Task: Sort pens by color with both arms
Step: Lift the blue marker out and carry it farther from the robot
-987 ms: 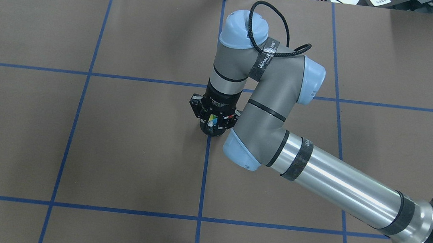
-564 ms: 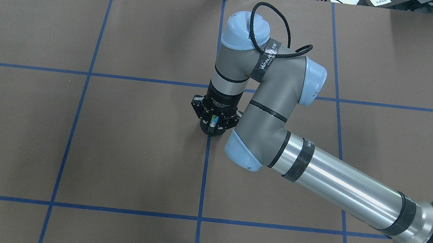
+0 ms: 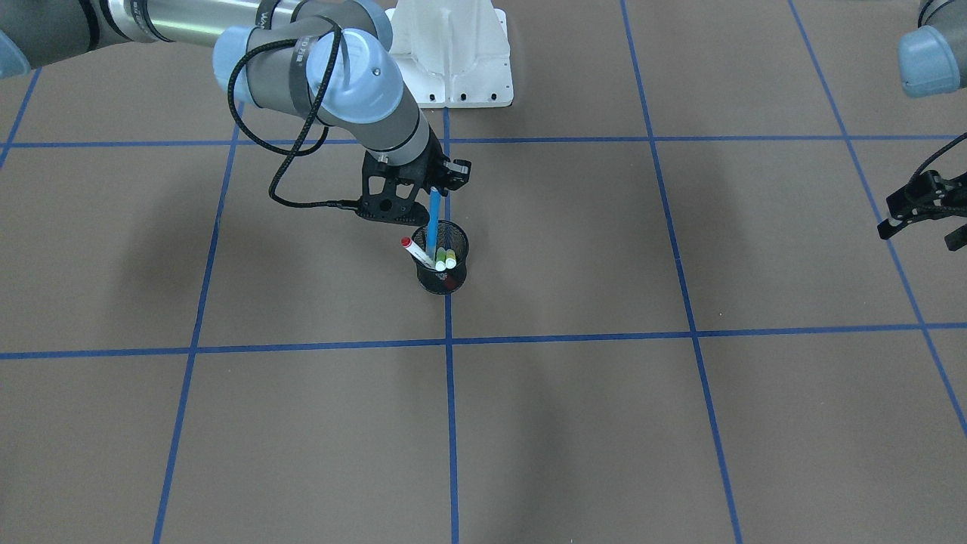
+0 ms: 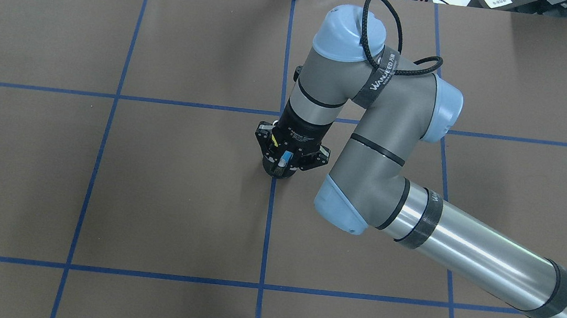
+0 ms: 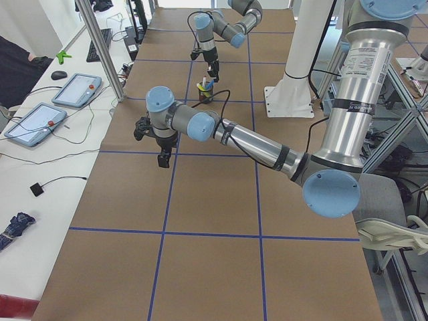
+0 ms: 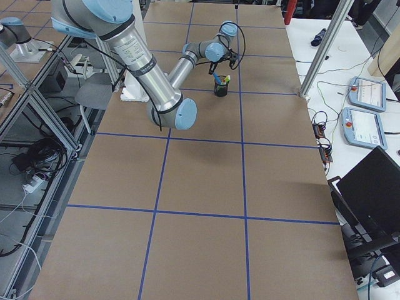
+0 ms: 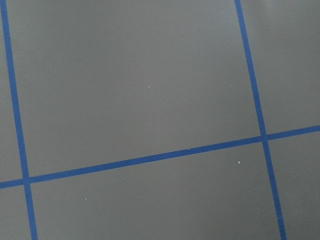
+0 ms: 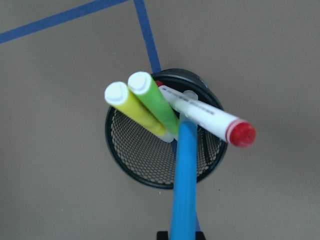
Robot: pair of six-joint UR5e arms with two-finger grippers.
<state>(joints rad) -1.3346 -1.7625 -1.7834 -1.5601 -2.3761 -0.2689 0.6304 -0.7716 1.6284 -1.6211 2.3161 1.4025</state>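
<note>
Seen from overhead, the right gripper (image 4: 285, 159) hides nearly all of the black mesh cup (image 3: 458, 243). The left gripper (image 3: 920, 227), partly cut off by the frame edge, has its jaws spread and holds nothing. There are four pens and one cup. The right gripper pinches the blue pen (image 8: 184, 175) upright, its lower end inside the cup. The green pen (image 8: 155, 102), yellow pen (image 8: 134, 112) and red-capped white pen (image 8: 202, 115) lean inside it

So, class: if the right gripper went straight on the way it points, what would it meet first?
Probably the red-capped pen, leaning beside the held blue pen, then the mesh cup rim. Depth is unclear, so the green pen could come first.
</note>
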